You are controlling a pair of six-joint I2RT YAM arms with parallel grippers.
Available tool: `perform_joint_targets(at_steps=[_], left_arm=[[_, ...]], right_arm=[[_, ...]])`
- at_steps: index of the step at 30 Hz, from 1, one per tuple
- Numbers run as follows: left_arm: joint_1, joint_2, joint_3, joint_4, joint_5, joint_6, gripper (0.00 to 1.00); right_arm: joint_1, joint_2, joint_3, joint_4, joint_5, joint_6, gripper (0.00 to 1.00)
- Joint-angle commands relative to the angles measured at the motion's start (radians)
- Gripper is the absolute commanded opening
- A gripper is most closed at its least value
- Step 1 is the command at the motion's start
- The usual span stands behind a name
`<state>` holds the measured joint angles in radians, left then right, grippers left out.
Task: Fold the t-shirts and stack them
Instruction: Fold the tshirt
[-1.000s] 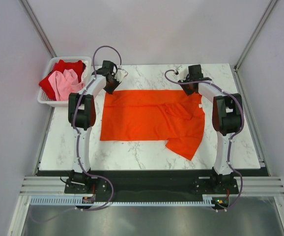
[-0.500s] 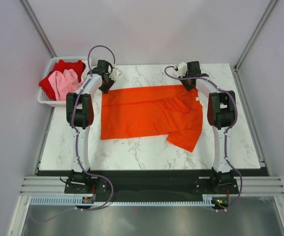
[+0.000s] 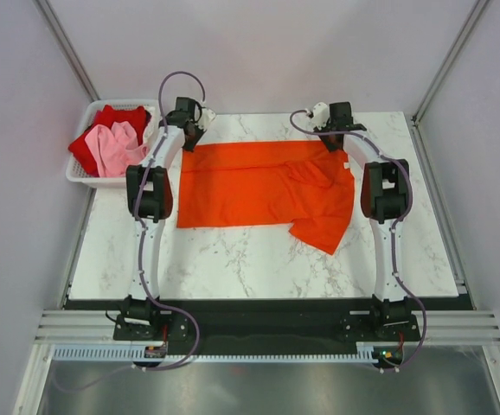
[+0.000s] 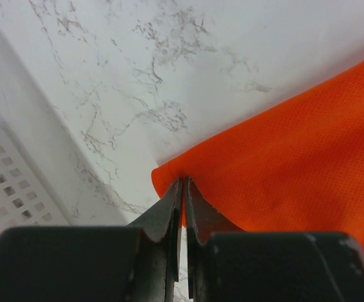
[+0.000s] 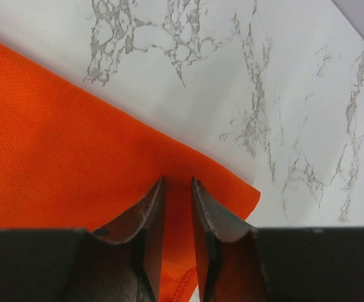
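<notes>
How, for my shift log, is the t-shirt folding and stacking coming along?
Early. Done: nothing is stacked; the orange-red t-shirt lies spread on the table, its right side rumpled. In hand: the left gripper pinches a far corner of it; the right gripper is slightly open at the other. Left: folding it, then the deeper red t-shirt and pale pink t-shirt, both heaped in the basket.

orange-red t-shirt spread out; red t-shirt and pink t-shirt bunched together.
</notes>
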<state>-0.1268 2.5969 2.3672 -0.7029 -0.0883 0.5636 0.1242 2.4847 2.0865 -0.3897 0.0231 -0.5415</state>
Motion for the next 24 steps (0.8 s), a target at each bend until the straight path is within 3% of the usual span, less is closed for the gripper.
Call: perform_joint_targets(at_steps=[1, 4, 7, 9, 12, 17, 20, 24], left_arm=[[-0.013, -0.061, 0.060, -0.001, -0.024, -0.050, 0.10], [-0.030, -0.219, 0.040, 0.000, -0.014, -0.103, 0.15], [-0.053, -0.374, -0.031, -0.001, 0.010, -0.128, 0.22], [-0.063, -0.481, -0.095, -0.004, 0.041, -0.134, 0.30], [-0.073, -0.587, -0.294, -0.003, 0.111, -0.133, 0.46], [-0.070, -0.730, -0.624, -0.006, 0.195, -0.206, 0.52], [-0.066, -0.771, -0.752, -0.003, 0.263, -0.264, 0.55], [-0.068, -0.784, -0.833, -0.009, 0.377, -0.288, 0.56]], right_arm=[[-0.011, -0.070, 0.041, -0.035, -0.006, -0.023, 0.31], [-0.012, -0.252, -0.038, 0.040, -0.046, 0.003, 0.33], [-0.011, -0.465, -0.225, 0.121, -0.154, 0.011, 0.38], [-0.011, -0.608, -0.408, 0.141, -0.231, -0.020, 0.48], [-0.008, -0.774, -0.667, 0.099, -0.351, -0.171, 0.54], [0.009, -1.001, -1.038, -0.044, -0.404, -0.518, 0.55], [0.017, -1.133, -1.182, -0.086, -0.410, -0.654, 0.55], [0.054, -1.214, -1.243, -0.282, -0.428, -0.784, 0.55]])
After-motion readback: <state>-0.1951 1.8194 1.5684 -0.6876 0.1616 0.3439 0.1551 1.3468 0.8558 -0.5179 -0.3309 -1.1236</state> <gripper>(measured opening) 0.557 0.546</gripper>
